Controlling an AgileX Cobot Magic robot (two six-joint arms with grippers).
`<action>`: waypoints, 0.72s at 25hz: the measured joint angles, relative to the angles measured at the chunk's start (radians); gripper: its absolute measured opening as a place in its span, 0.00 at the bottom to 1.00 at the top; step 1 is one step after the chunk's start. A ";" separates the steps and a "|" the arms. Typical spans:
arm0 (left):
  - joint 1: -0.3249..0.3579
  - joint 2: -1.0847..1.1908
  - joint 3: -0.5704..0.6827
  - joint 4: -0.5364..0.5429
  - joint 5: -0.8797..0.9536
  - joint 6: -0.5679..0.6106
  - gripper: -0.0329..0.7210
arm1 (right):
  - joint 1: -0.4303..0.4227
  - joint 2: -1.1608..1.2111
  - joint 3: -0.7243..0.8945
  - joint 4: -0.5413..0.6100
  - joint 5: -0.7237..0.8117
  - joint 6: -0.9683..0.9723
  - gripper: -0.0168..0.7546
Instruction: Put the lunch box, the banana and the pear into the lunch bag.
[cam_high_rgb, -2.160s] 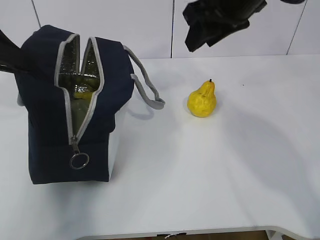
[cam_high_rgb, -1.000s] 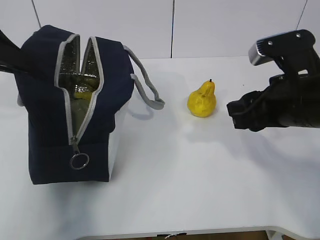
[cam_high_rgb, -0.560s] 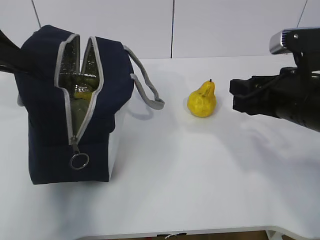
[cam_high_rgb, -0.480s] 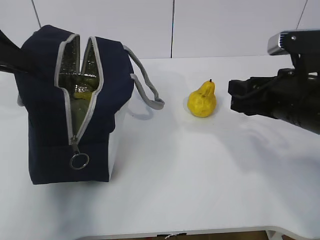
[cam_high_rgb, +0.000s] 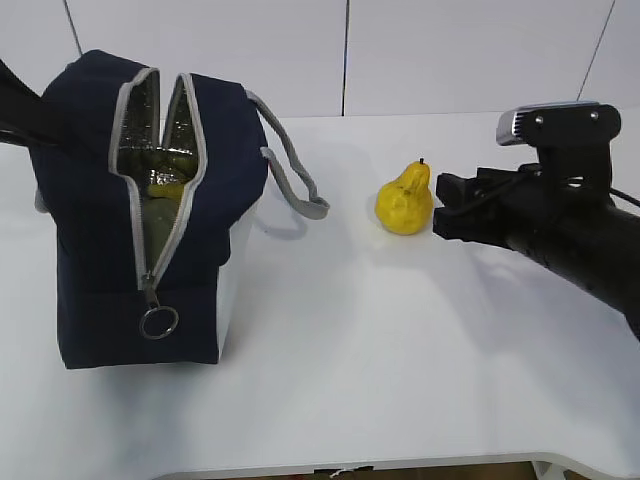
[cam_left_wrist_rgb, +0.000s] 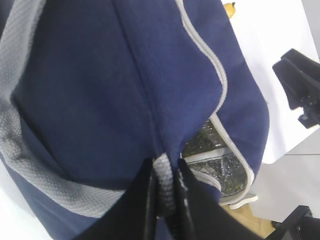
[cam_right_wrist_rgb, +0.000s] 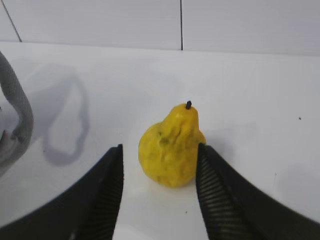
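Note:
The navy lunch bag stands at the left with its zipper open and silver lining showing. My left gripper is shut on a grey webbing handle at the bag's top; in the exterior view the bag hides it. Something yellow lies inside the opening, and I cannot tell if it is the banana. The lunch box is hidden. The yellow pear stands upright on the table. My right gripper is open above the table, and in its wrist view the fingers point toward the pear without touching.
The bag's other grey handle droops onto the white table between bag and pear, also at the left of the right wrist view. The zipper's ring pull hangs at the bag's front. A white wall backs the table.
My right arm came down from above toward the pear, so its open fingers now point at it from the right. Bag, pear and left gripper have not moved.

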 joint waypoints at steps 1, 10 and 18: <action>0.000 0.000 0.000 0.000 0.000 0.000 0.06 | 0.000 0.015 0.000 0.000 -0.041 0.000 0.54; 0.000 0.000 0.000 0.000 0.000 0.000 0.06 | 0.000 0.107 -0.038 0.000 -0.127 0.000 0.55; 0.000 0.000 0.000 0.000 0.000 0.000 0.06 | 0.000 0.180 -0.133 0.001 -0.123 0.000 0.67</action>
